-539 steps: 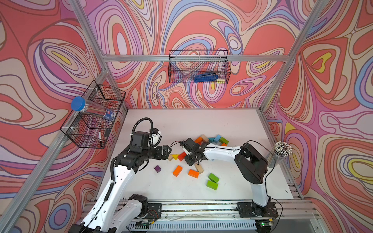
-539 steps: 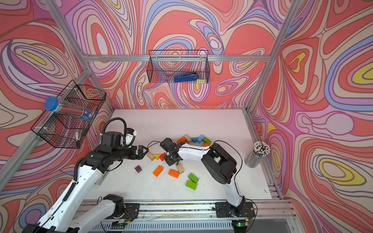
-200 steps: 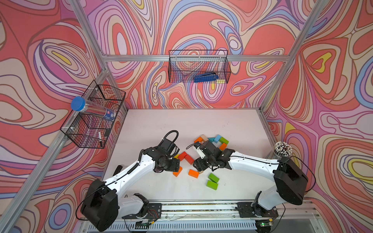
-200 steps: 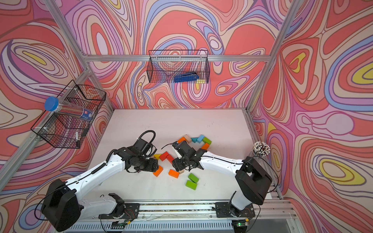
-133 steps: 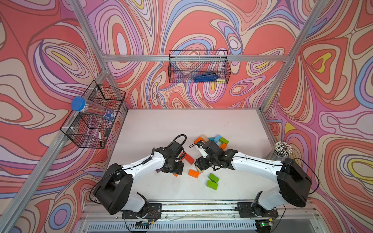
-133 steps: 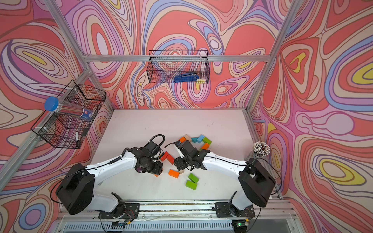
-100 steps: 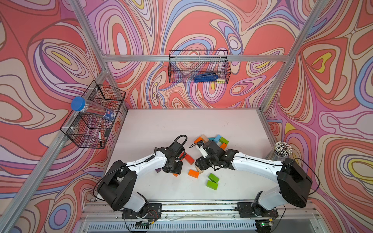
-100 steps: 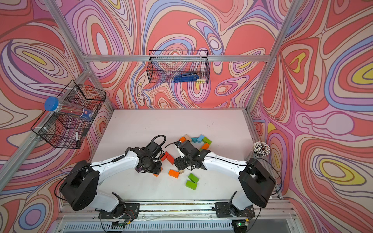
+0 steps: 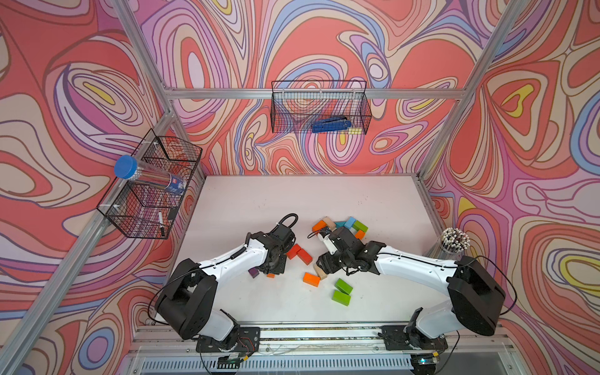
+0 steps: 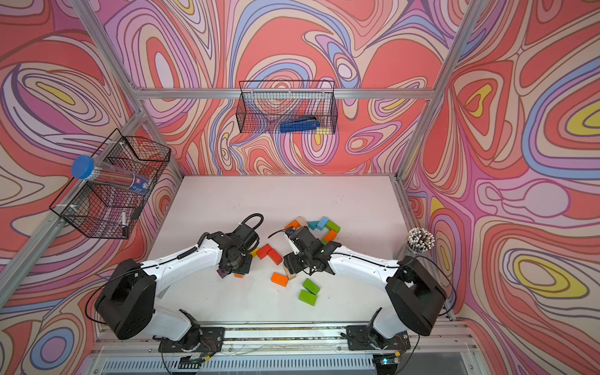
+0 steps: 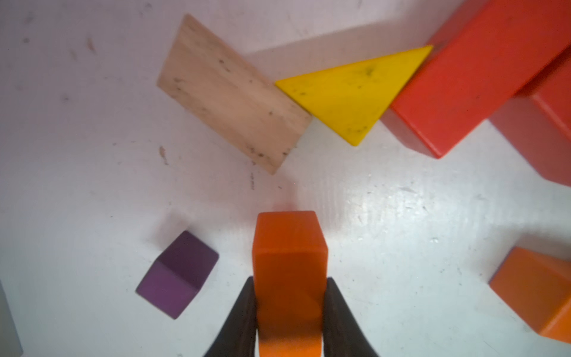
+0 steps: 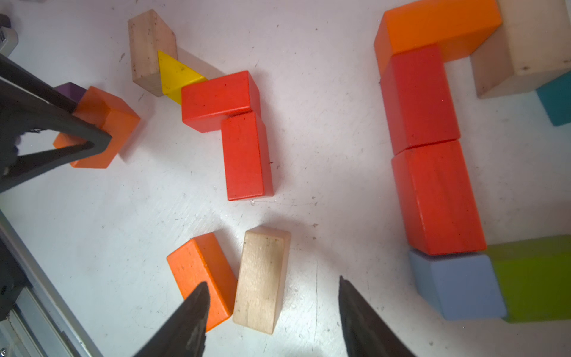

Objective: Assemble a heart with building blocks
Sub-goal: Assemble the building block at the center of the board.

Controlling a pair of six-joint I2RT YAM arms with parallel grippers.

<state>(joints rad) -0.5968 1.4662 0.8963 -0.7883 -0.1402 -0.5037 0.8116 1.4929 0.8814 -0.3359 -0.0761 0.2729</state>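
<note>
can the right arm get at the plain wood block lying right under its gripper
Probably yes: the right gripper hangs open over the plain wood block, with nothing on top. The orange brick close beside it may crowd one finger.

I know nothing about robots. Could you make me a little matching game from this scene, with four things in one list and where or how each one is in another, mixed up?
Things:
1. left gripper
2. right gripper
3. yellow wedge
4. purple cube

Places or states:
A. between a plain wood brick and a red brick
B. shut on an orange brick
C. loose, beside that orange brick
D. open, above a second wood brick

Pairs: 1-B, 2-D, 3-A, 4-C
</note>
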